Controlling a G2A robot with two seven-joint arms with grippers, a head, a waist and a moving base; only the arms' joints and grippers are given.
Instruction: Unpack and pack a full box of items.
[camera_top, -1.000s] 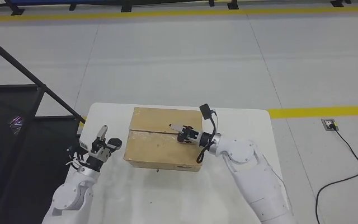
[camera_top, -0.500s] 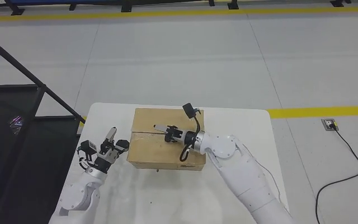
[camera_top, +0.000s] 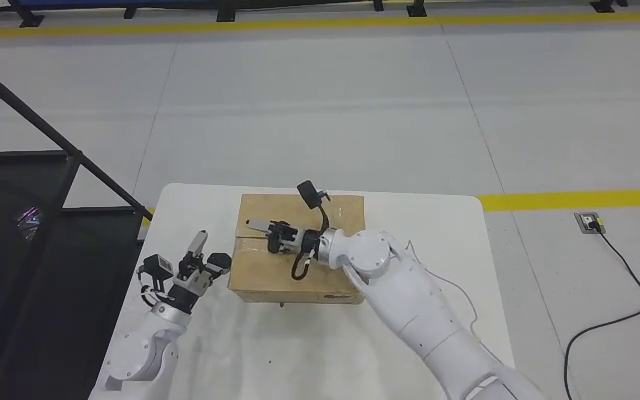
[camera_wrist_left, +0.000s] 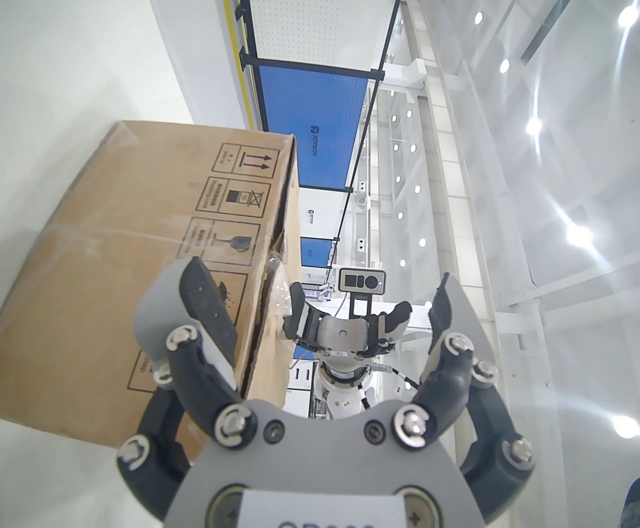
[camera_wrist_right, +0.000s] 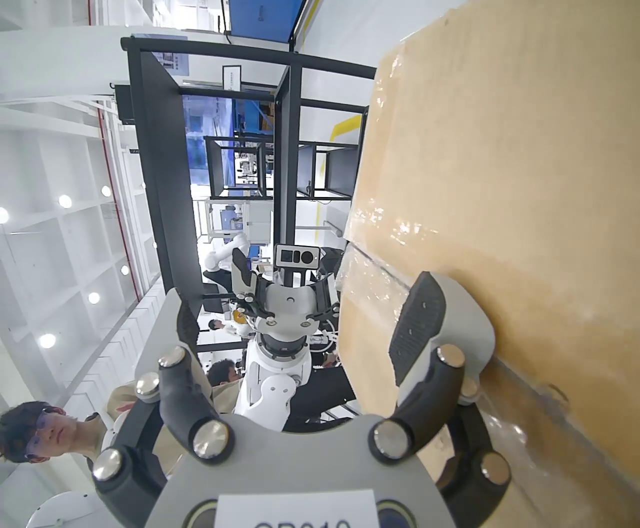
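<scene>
One closed cardboard box (camera_top: 262, 272) sits mid-counter (camera_top: 440, 230), its top seam taped. The right tool (camera_top: 266, 232) is over the box top by the seam, fingers spread and holding nothing, one finger (camera_wrist_right: 417, 325) right at the cardboard. The left tool (camera_top: 207, 251) is just beside the box's left side, also spread wide and empty, one finger (camera_wrist_left: 207, 305) close to the printed side panel.

The box (camera_top: 270, 272) is plain brown cardboard, with black handling symbols printed on one side and glossy clear tape along its seam. The left gripper (camera_wrist_left: 322, 292) and right gripper (camera_wrist_right: 302, 305) are pale grey with black dimpled pads (camera_wrist_right: 417, 320). The table (camera_top: 440, 230) is white.
</scene>
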